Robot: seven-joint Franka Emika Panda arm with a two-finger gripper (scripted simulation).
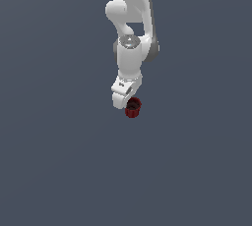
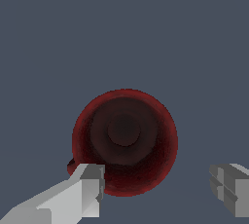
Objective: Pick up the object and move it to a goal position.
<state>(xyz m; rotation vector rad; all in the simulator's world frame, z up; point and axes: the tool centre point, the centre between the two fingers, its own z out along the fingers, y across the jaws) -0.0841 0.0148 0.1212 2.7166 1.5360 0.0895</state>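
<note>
Cup (image 2: 124, 140) sits beneath the spread end effector (image 2: 158, 186), off-centre toward one finger.

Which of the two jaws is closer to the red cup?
In the wrist view, the lighter one overlapping the cup's rim; the other stands apart on bare floor.
</note>
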